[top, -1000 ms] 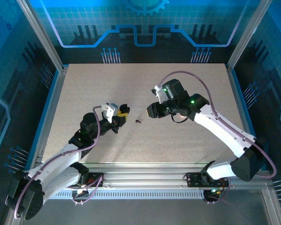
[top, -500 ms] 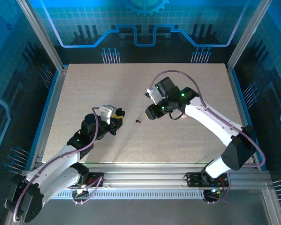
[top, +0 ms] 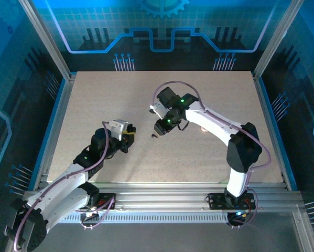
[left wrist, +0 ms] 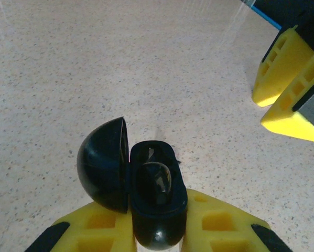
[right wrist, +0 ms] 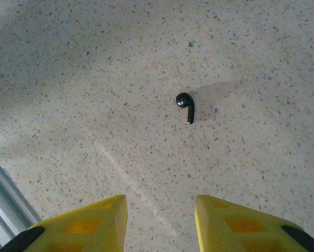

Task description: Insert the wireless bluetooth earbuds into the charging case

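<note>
**Beige speckled table (top: pixel 209 157): charging case (left wrist: pixel 155 202) clamped on my left, black earbud (right wrist: pixel 185 105) loose ahead of my right**

Blue-lit panels (top: pixel 157 31) wall in the pale, stone-flecked top that both my arms reach over.

My left pincer (left wrist: pixel 158 223) is clamped on the charging case. Its yellow fingers (left wrist: pixel 94 233) press the lower body from either side, and the case sticks out forward beyond their tips. The lid (left wrist: pixel 104 165) is swung open to the left of the body and stands on edge, so the dark hollow faces up and forward. Something glossy and dark sits in that hollow, but I cannot tell whether it is a bud or only the moulded well.

My right pincer (right wrist: pixel 159 210) stands apart, with bare table showing in the gap and nothing touching either finger. The black earbud lies flat on the table ahead of that gap, a little toward the right finger's side and clear of both tips. Its round head points away from me and its short stem points back toward the pincer.

From above, the bud lies just off the right pincer's tips, between my two pincers and closer to the right one. From my left wrist, the right pincer's yellow fingers (left wrist: pixel 282 73) hang ahead and to the right of the open case, apart from it.
</note>
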### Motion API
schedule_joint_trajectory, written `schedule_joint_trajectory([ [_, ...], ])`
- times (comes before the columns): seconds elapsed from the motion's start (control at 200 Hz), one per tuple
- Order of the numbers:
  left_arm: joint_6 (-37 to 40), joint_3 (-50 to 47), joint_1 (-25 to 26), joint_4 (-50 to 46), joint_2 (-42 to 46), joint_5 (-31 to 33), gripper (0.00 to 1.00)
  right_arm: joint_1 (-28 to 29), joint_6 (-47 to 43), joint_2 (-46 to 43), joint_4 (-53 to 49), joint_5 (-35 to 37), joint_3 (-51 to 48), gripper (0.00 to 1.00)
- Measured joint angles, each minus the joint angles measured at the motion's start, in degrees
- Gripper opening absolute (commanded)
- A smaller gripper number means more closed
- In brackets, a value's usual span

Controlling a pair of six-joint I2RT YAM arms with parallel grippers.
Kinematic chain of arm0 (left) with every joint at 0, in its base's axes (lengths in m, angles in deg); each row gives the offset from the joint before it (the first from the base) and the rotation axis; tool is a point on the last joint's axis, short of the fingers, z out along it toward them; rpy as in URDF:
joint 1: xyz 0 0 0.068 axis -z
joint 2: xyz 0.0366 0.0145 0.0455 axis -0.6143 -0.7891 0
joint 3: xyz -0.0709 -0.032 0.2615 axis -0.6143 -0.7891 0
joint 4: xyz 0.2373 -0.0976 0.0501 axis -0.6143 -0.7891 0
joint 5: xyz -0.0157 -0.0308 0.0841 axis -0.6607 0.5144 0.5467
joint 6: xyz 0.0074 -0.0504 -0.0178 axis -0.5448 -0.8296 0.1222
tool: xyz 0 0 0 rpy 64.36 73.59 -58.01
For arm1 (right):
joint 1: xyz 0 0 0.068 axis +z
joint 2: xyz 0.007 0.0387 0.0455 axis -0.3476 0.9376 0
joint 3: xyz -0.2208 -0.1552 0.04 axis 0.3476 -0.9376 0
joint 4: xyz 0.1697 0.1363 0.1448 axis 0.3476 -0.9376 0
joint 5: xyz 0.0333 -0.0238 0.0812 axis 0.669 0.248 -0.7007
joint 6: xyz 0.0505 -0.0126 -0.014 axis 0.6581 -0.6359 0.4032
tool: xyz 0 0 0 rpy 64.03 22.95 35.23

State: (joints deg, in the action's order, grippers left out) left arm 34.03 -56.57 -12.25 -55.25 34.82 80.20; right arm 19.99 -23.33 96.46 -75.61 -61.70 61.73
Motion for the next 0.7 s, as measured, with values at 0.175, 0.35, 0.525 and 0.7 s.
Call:
schedule_joint_trajectory([
  [0.175, -1.0, 0.0, 0.0, -1.8, 1.0, 1.9, 0.10, 0.9, -0.9, 5.7, -0.7, 0.2, 3.9, 0.39],
  [0.35, -1.4, 0.0, -0.1, -3.5, 1.7, 3.0, 0.10, 1.3, -1.9, 10.7, -1.6, 0.3, 6.6, 0.40],
  [0.525, -1.4, 0.0, -0.1, -4.1, 2.3, 3.8, 0.10, 1.4, -2.6, 15.1, -2.2, 0.3, 9.4, 0.40],
  [0.7, -1.4, 0.0, -0.3, -4.2, 2.6, 3.9, 0.10, 1.4, -3.0, 19.2, -3.0, 0.4, 13.0, 0.40],
])
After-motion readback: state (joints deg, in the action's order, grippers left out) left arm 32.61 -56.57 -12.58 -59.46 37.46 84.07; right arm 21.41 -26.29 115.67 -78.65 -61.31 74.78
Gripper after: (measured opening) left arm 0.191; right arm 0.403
